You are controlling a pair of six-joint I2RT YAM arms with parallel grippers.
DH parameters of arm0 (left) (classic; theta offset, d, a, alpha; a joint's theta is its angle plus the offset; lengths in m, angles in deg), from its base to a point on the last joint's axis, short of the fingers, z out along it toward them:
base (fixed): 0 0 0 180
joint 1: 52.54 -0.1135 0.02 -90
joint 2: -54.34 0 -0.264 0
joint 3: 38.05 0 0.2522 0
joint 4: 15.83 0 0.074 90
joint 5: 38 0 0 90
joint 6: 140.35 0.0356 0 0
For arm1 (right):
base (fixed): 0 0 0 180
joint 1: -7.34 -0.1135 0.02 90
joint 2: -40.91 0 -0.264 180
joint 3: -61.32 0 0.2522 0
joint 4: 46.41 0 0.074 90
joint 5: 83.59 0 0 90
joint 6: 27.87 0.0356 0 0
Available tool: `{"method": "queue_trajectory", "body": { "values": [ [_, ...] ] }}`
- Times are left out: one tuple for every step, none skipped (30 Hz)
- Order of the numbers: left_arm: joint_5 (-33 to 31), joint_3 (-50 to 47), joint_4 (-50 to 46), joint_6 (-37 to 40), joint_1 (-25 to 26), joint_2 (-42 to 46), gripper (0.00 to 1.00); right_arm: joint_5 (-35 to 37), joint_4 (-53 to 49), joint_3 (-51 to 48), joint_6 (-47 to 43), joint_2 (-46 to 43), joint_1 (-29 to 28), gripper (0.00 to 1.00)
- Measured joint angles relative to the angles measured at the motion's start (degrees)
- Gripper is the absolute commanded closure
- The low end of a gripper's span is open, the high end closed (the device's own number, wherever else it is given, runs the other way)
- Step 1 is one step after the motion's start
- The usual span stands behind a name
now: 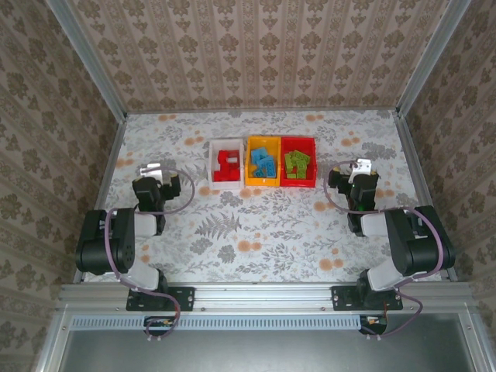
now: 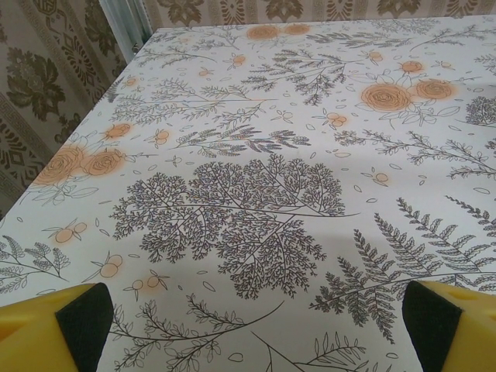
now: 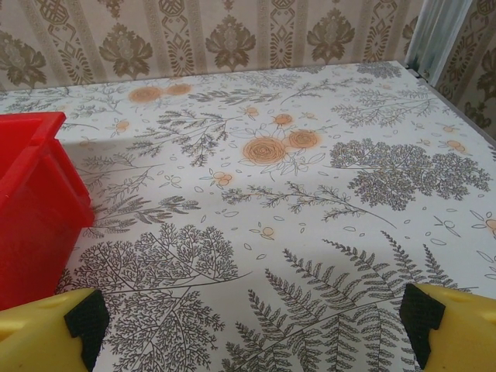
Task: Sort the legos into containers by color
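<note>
Three containers stand side by side at the table's middle back. The white container (image 1: pixel 225 164) holds red legos (image 1: pixel 227 163). The yellow-orange container (image 1: pixel 262 162) holds blue legos (image 1: pixel 263 162). The red container (image 1: pixel 298 161) holds lime green legos (image 1: pixel 297 163). My left gripper (image 1: pixel 151 170) rests left of the white one, open, nothing between its yellow fingers (image 2: pixel 70 325). My right gripper (image 1: pixel 362 165) sits right of the red container (image 3: pixel 35 198), open and empty, its fingers (image 3: pixel 54 329) low over the tablecloth.
A floral-patterned cloth (image 1: pixel 256 225) covers the table. Aluminium frame posts (image 1: pixel 108 85) and patterned walls close in the left, right and back sides. Both arms are folded back near the front rail (image 1: pixel 263 294).
</note>
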Motion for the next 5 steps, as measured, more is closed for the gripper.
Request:
{"method": "queue_trajectory", "body": {
  "values": [
    [-0.09, 0.0, 0.0, 0.09, 0.15, 0.0, 0.0, -0.37, -0.33, 0.07, -0.17, 0.0, 0.0, 0.0],
    [-0.24, 0.0, -0.02, 0.13, 0.37, 0.0, 0.0, -1.03, -1.05, 0.28, -0.44, 0.0, 0.02, 0.0],
    [-0.44, 0.0, -0.02, 0.17, 0.68, 0.0, 0.0, -1.64, -1.49, 0.46, -0.68, 0.0, 0.13, 0.0],
    [-0.46, 0.0, -0.02, 0.24, 0.81, 0.0, 0.0, -2.03, -1.73, 0.57, -0.87, 0.0, 0.15, 0.0],
    [-0.48, 0.0, -0.02, 0.35, 1.05, 0.0, 0.0, -2.47, -1.79, 0.66, -0.98, 0.0, 0.17, 0.0]
  ]
}}
